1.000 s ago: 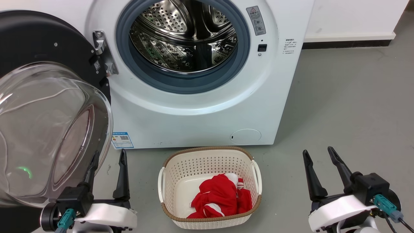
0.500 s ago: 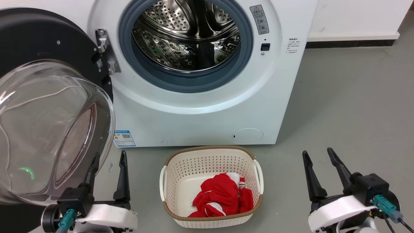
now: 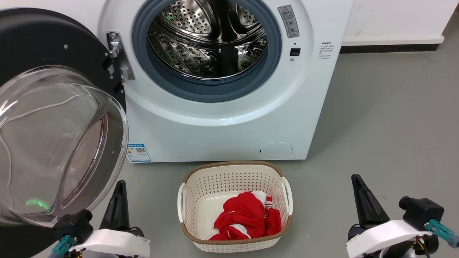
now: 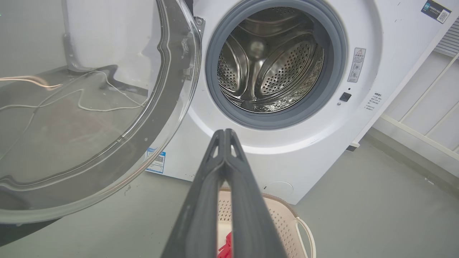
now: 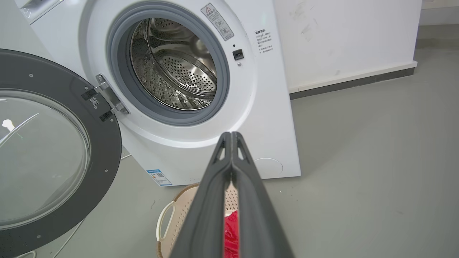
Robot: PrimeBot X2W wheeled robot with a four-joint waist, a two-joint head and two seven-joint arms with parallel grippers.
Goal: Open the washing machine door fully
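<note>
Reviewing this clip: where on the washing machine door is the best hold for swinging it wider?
Probably the black rim of the washing machine door, on the edge farthest from the hinge, approached edge-on from the robot's left. The rim is a flat flange that can be pinched; the glass bowl bulges smooth.

You face a smooth matt grey floor [image 3: 387, 118] that meets a plain white wall [image 3: 394, 16] along a dark skirting strip [image 3: 387, 48]. Faint scuff marks [image 5: 308, 28] smudge that wall.
</note>
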